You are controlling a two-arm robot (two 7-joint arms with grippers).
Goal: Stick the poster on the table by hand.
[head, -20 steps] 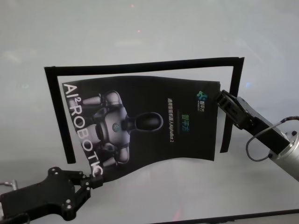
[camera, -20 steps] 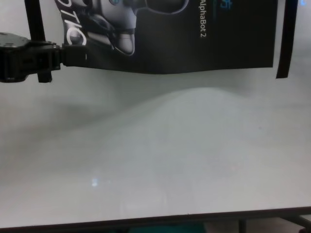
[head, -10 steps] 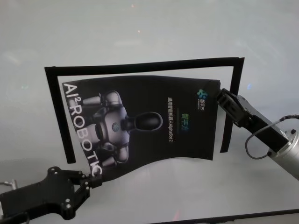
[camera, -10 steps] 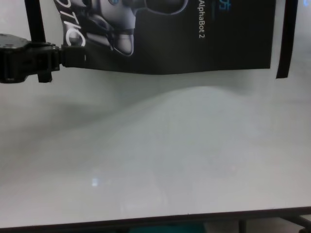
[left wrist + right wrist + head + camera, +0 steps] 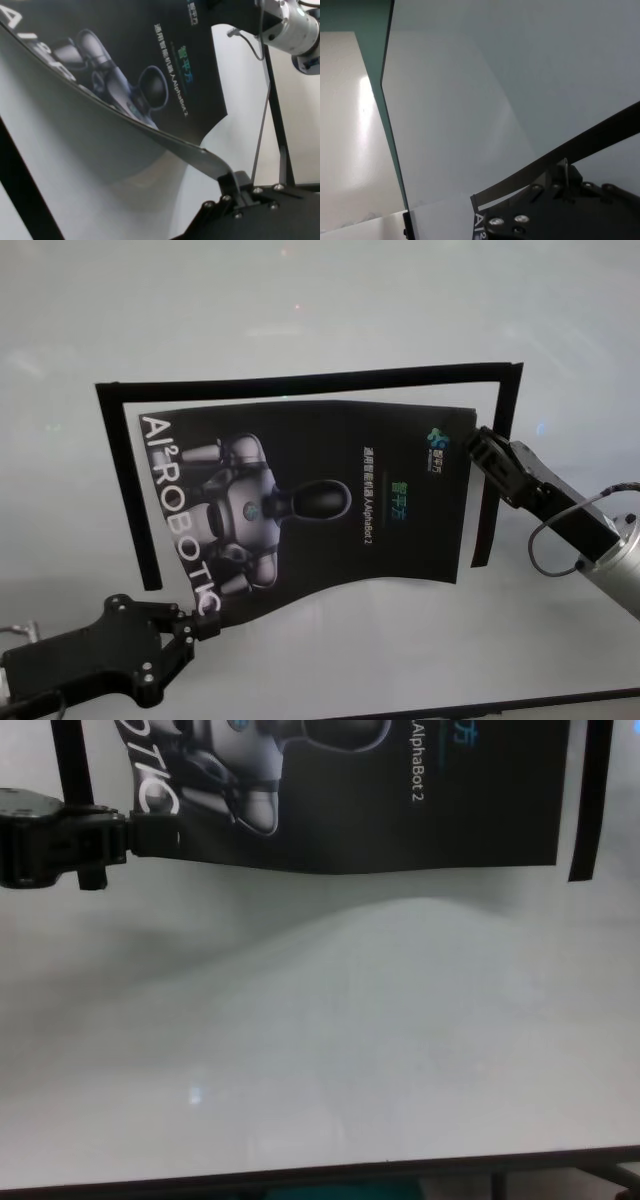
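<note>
Pale grey-white glossy worktop (image 5: 330, 310), thin dark front edge at 6 o'clock. Black tape strips (image 5: 300, 382) framing three sides of a rectangle at centre. Poster (image 5: 320, 510) held inside that frame, lifted and bowed above the surface, casting a soft shadow. Left tool (image 5: 190, 630) at 7 o'clock, clamped on the poster's near corner by the white letters. Right tool (image 5: 478, 448) at 3 o'clock, pinched on the poster's opposite edge beside the right-hand strip.
</note>
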